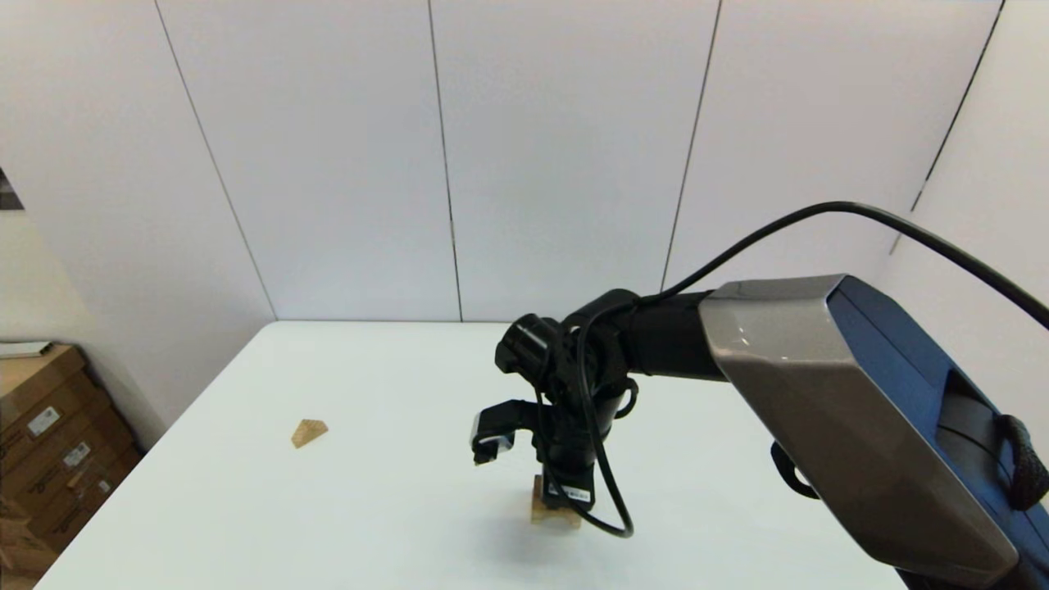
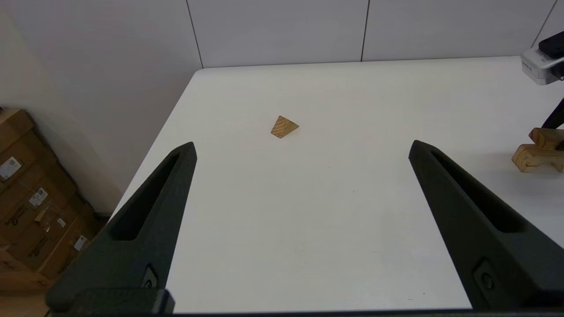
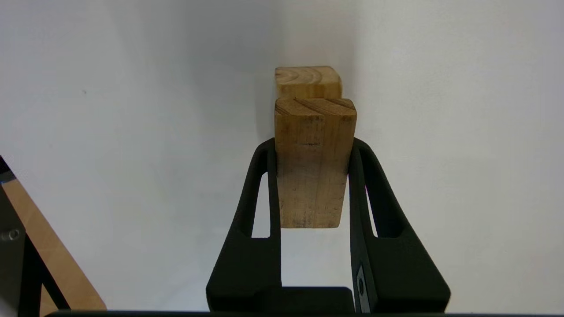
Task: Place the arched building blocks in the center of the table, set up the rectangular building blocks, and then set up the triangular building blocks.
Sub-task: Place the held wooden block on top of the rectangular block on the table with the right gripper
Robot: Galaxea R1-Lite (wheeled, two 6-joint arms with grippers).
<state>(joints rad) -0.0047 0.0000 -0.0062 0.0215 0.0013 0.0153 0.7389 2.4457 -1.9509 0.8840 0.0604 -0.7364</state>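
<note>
On the white table (image 1: 344, 524), the right gripper (image 3: 313, 152) points down near the middle, its fingers clamped on the rectangular block (image 3: 313, 176), which sits right above the arched block (image 2: 535, 154) resting on the tabletop. The left gripper (image 2: 302, 147) hovers with fingers spread wide and holding nothing. The small triangular block (image 1: 308, 431) lies by itself toward the table's left side, well apart from the others.

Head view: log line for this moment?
right gripper: shut on rectangular block, over arched block | left gripper: open, idle | triangular block: untouched on table
</note>
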